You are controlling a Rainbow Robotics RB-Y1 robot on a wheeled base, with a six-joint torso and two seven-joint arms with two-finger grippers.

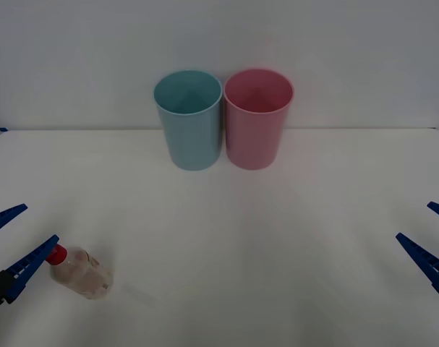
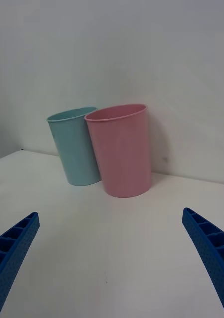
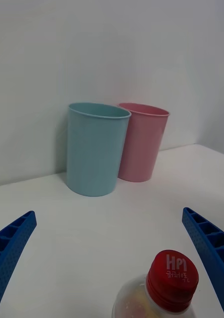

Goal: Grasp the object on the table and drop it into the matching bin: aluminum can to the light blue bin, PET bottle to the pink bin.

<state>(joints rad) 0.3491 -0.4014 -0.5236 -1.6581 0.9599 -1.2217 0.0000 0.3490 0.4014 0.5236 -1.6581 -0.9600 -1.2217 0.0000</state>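
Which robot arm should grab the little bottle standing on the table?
Probably the left: its open left gripper sits right beside the small clear plastic bottle with a red cap, while the right gripper waits across the white table.

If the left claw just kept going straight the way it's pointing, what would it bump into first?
Most likely the PET bottle, standing with its red cap near the open left gripper. Farther along stands the light blue bin, though depth is hard to judge.

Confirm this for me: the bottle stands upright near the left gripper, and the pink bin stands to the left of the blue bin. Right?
Not quite. The bottle does stand upright by the left gripper, but the front view shows the pink bin standing to the right of the blue bin.
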